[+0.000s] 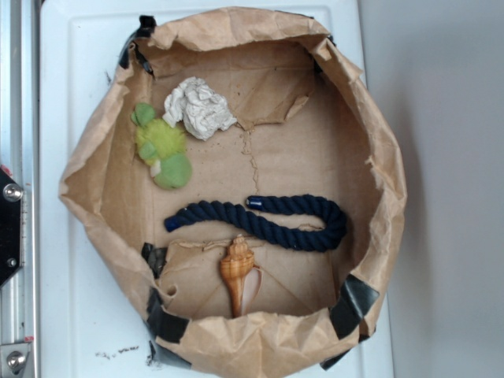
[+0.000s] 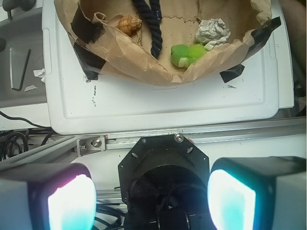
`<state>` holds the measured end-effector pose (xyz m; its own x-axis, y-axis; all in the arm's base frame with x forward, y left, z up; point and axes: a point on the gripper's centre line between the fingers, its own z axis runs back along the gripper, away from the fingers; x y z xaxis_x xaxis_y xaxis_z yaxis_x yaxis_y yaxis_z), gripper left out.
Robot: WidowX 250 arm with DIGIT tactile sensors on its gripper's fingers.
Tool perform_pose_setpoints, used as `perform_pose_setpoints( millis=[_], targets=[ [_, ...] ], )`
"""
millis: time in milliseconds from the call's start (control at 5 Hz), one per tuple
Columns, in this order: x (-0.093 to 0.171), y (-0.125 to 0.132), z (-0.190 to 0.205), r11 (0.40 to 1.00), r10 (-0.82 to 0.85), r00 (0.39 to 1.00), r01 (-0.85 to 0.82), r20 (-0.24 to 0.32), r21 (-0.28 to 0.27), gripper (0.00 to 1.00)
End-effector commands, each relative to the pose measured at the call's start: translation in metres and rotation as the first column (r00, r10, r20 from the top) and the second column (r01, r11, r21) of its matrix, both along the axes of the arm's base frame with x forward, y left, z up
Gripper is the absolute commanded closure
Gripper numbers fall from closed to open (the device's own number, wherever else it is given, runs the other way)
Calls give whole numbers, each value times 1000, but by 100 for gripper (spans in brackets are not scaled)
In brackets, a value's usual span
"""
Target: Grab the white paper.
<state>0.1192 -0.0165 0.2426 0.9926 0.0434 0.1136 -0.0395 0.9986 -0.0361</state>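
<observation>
Haven't started really: my gripper (image 2: 151, 196) hangs wide open and empty, well outside the bin (image 2: 158, 76). Paper (image 2: 212, 31) sits untouched beside the plush (image 2: 187, 54).

Materials and finishes. The white paper (image 1: 198, 108) is a matt, deeply wrinkled wad. The brown paper liner (image 1: 378, 157) is creased kraft paper, dull and slightly rough, held at its rim by strips of glossy black tape (image 1: 356, 303). The green plush toy (image 1: 163, 148) is soft, fuzzy cloth. The navy rope (image 1: 268, 221) is twisted fibre, matt. The seashell (image 1: 238, 272) is hard and faintly glossy. The white tray (image 2: 158, 103) is smooth plastic; the rail (image 2: 144, 140) is bare metal. The gripper (image 2: 151, 199) pads (image 2: 230, 201) look smooth and shiny.
</observation>
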Motion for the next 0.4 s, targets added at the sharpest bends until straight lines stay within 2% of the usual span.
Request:
perform_pose_setpoints(
  millis=[0, 200],
  targets=[
    [0, 0, 0, 1000, 0, 1000, 0, 0, 0, 0],
    [50, 7, -12, 997, 56, 996, -53, 70, -47, 0]
  ],
)
